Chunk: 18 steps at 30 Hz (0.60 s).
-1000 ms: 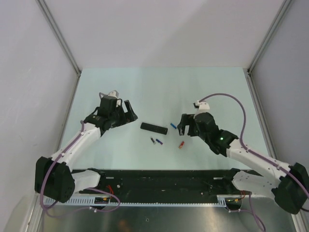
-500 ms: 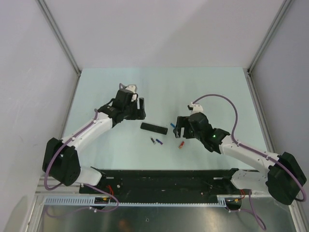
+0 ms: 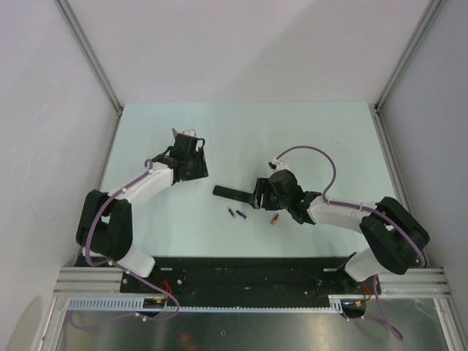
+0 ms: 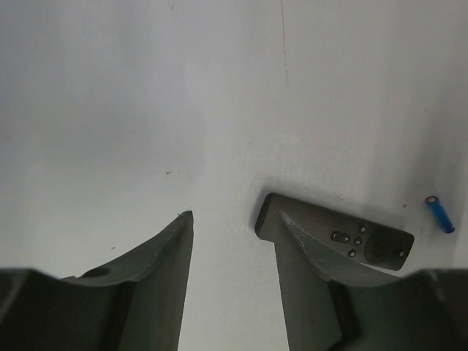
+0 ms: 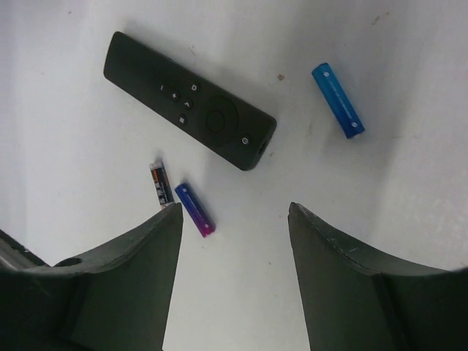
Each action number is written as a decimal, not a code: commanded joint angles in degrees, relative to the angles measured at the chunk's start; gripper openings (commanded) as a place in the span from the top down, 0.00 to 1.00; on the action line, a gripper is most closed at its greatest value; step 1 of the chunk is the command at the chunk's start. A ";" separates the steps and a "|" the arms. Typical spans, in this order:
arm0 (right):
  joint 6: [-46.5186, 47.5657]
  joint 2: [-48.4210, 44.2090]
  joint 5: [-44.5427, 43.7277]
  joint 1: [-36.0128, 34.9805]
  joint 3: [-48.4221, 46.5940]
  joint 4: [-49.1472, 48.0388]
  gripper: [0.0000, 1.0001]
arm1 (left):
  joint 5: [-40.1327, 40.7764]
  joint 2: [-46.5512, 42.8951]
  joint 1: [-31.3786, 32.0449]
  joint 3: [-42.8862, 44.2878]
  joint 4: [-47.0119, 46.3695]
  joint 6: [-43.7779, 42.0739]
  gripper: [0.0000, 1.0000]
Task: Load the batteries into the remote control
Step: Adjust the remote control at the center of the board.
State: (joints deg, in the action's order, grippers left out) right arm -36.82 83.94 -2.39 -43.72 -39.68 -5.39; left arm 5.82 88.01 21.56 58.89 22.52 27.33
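Note:
The remote control (image 3: 228, 192) is a black bar lying buttons up mid-table, also seen in the wrist views (image 5: 189, 110) (image 4: 344, 238). My right gripper (image 3: 258, 197) (image 5: 234, 207) hovers open just off the remote's right end, nothing between its fingers. A purple battery (image 5: 194, 209) and a dark orange-labelled battery (image 5: 161, 184) lie by its left finger, with a blue battery (image 5: 338, 100) beyond the remote's end. A red-orange battery (image 3: 275, 219) lies to the right of that pair (image 3: 237, 214). My left gripper (image 3: 196, 168) (image 4: 234, 216) stands open and empty, up and to the left of the remote.
The pale green tabletop (image 3: 241, 131) is walled by white panels at the back and sides. A black rail (image 3: 248, 274) with both arm bases runs along the near edge. The blue battery (image 4: 439, 214) shows at the right edge of the left wrist view.
My right gripper has slid left to the remote's right end, now hiding the blue battery from the top camera. My left gripper swung right toward the remote, then drew back a little.

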 commanded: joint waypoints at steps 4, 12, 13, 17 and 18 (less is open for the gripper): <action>-3.87 6.14 4.24 1.45 -3.65 -9.81 0.45 | -3.27 3.31 -1.26 -0.36 -6.09 4.48 0.52; -4.75 9.84 3.98 2.33 -4.00 -10.87 0.60 | -3.80 5.95 -2.14 -0.27 -7.49 5.89 0.68; -4.75 10.10 4.06 2.42 -4.00 -10.70 0.59 | -3.80 6.47 -2.31 -0.18 -7.58 5.98 0.68; -5.10 11.59 4.94 3.12 -4.09 -11.22 0.57 | -4.94 8.41 -2.40 0.34 -8.11 6.51 0.64; -5.19 12.29 5.29 3.29 -4.09 -11.48 0.54 | -5.29 8.84 -2.31 0.26 -8.28 6.85 0.62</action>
State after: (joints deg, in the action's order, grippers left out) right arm -40.97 94.32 2.00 -41.21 -41.71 -14.04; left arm 2.35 95.13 19.62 58.83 16.58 32.18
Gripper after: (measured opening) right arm 0.423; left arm 0.356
